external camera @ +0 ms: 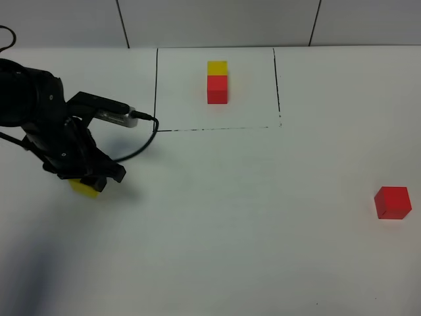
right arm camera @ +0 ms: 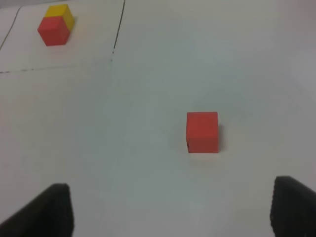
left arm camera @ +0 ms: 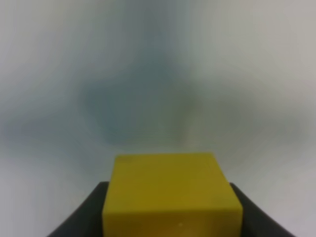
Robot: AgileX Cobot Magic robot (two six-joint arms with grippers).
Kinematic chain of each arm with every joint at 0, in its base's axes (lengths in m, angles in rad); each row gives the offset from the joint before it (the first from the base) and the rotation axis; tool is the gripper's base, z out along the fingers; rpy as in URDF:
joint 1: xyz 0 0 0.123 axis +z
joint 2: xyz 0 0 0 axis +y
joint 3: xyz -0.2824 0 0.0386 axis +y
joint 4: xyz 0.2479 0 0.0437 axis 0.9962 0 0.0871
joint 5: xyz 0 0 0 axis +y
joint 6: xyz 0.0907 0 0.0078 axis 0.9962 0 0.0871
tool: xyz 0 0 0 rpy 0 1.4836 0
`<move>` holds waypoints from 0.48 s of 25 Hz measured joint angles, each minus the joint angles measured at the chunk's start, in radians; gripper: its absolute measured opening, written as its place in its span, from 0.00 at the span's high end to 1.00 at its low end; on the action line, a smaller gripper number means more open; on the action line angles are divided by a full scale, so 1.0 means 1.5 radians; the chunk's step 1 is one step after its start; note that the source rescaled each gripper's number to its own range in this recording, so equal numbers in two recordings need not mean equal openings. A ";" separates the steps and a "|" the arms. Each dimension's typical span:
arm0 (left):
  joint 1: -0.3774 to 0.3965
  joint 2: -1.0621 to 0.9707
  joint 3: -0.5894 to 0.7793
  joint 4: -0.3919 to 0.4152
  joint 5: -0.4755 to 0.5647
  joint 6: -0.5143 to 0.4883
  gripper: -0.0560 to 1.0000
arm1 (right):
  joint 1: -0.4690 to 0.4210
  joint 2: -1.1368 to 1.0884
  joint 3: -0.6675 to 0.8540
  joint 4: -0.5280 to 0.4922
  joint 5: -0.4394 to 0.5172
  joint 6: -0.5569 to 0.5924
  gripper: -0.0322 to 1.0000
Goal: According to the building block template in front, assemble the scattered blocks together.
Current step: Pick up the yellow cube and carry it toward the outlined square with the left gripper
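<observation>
Table [external camera: 217,250]: you are looking at a plain white top that is carrying small cubes.
Drawn rectangle [external camera: 210,128]: a thin black outline is running across the far middle.
Template pair [external camera: 217,82]: yellow is touching red inside that outline, with yellow farther back.
Red cube [external camera: 393,202]: it is lying alone on the right side, well apart.
Yellow cube [external camera: 84,187]: it is showing at the left, mostly hidden; you are holding it in your left gripper.

Looked like a robotics lab test bench. Plain white table [external camera: 230,250], flat even lighting, backdrop of bare white wall panels [external camera: 217,20] with dark seams. Black robot arm [external camera: 39,112] worked over it, with a silver camera module [external camera: 113,117] and a loose black cable [external camera: 141,146] strapped on. Props were pure test-rig stuff: a thin hand-drawn black frame [external camera: 156,85] around a yellow-red cube pair [external camera: 218,82], plus a loose red cube [external camera: 393,202] and a yellow cube [external camera: 82,187] held in the gripper.
</observation>
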 joint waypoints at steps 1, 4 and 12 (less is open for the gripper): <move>-0.009 0.001 -0.013 0.000 0.003 0.053 0.94 | 0.000 0.000 0.000 0.000 0.000 0.000 0.23; -0.039 0.019 -0.067 -0.003 0.009 0.208 0.94 | 0.000 0.000 0.000 0.000 0.000 0.000 0.23; -0.126 0.150 -0.270 -0.019 0.084 0.419 0.94 | 0.000 0.000 0.000 0.000 0.000 0.000 0.23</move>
